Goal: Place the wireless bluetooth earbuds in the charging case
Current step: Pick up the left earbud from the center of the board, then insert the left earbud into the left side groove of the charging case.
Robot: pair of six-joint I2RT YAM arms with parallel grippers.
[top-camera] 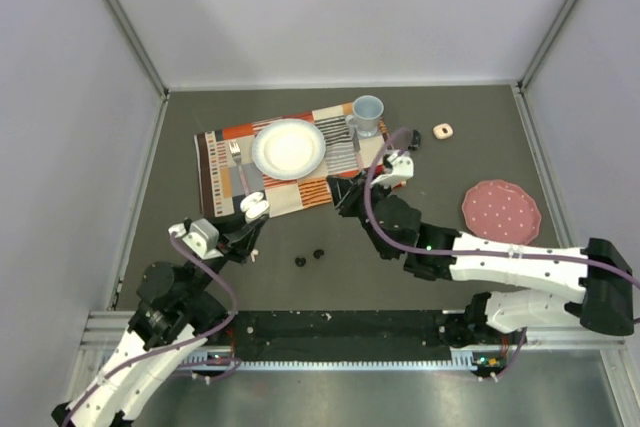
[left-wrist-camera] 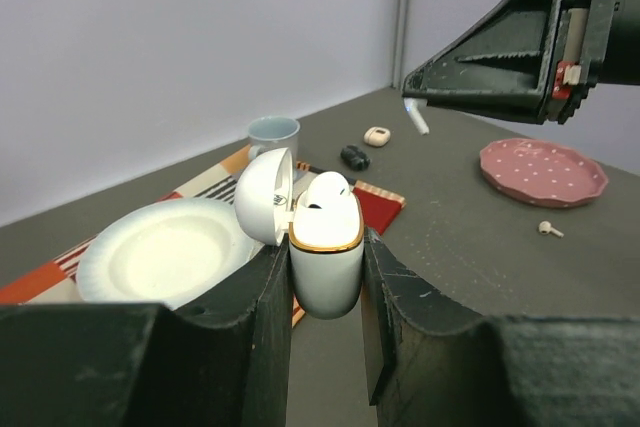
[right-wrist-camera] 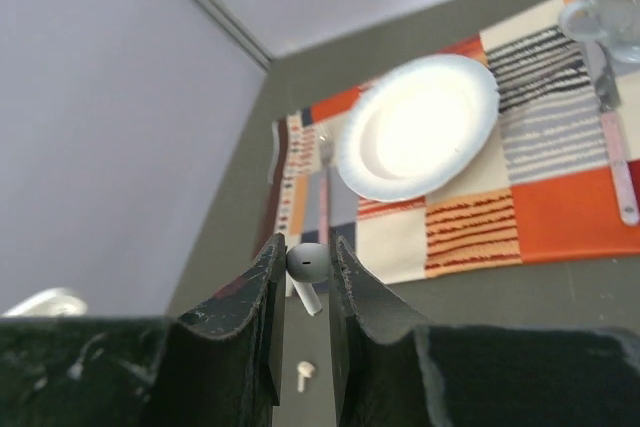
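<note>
My left gripper [left-wrist-camera: 326,282] is shut on a white charging case [left-wrist-camera: 325,265] with a gold rim, held upright above the table. Its lid [left-wrist-camera: 264,197] hangs open to the left and no earbud sits in it. My right gripper [right-wrist-camera: 308,269] is shut on a white stemmed earbud [right-wrist-camera: 306,263], stem pointing down. In the left wrist view that gripper hangs above and right of the case, the earbud stem [left-wrist-camera: 415,117] poking out. From the top, the case [top-camera: 255,207] and right gripper [top-camera: 343,193] are apart. Two black earbuds [top-camera: 300,261] [top-camera: 318,253] lie on the table.
A patterned placemat [top-camera: 310,197] carries a white plate [top-camera: 288,147], fork [top-camera: 237,159], knife [right-wrist-camera: 610,137] and blue cup [top-camera: 367,114]. A small black case [top-camera: 413,137] and a pinkish case [top-camera: 443,131] lie behind. A pink plate [top-camera: 500,210] sits right; a loose white earbud lies on the table.
</note>
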